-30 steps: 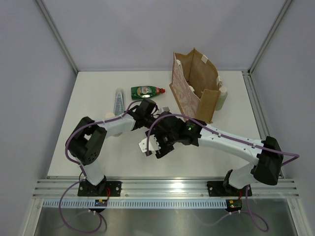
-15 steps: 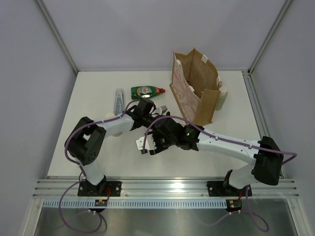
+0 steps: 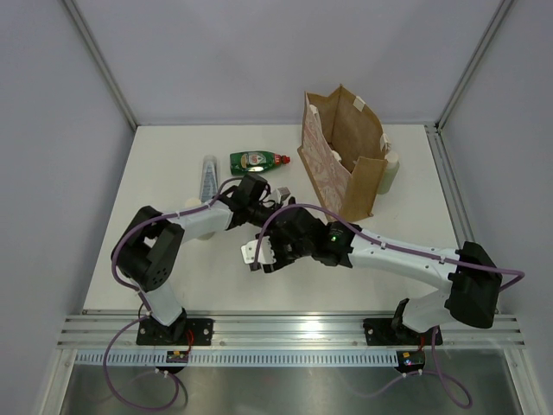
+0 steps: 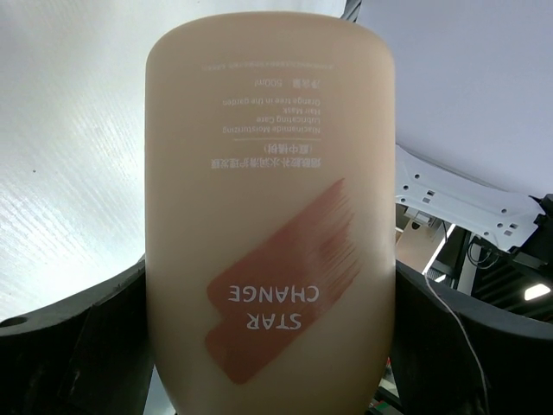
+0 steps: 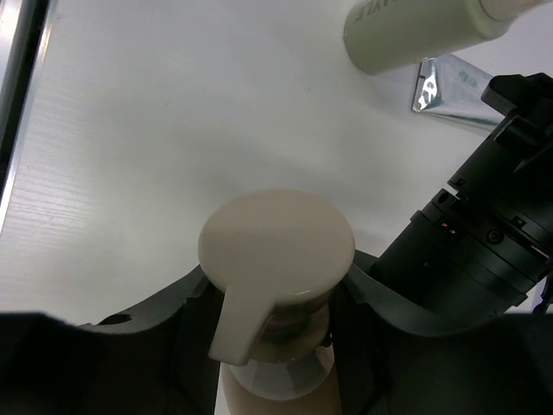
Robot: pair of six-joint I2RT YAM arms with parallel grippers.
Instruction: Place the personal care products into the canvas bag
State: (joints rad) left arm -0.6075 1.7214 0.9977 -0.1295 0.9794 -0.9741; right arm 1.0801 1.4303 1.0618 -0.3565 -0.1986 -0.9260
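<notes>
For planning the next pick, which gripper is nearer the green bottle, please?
Neither clearly. The left gripper is just this side of the green bottle; the right gripper is about as near.

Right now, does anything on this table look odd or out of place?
One thing: both hands are on the same beige pump bottle. The left hand clamps its body, while the right hand straddles its pump head. Nothing looks spilled or damaged.
</notes>
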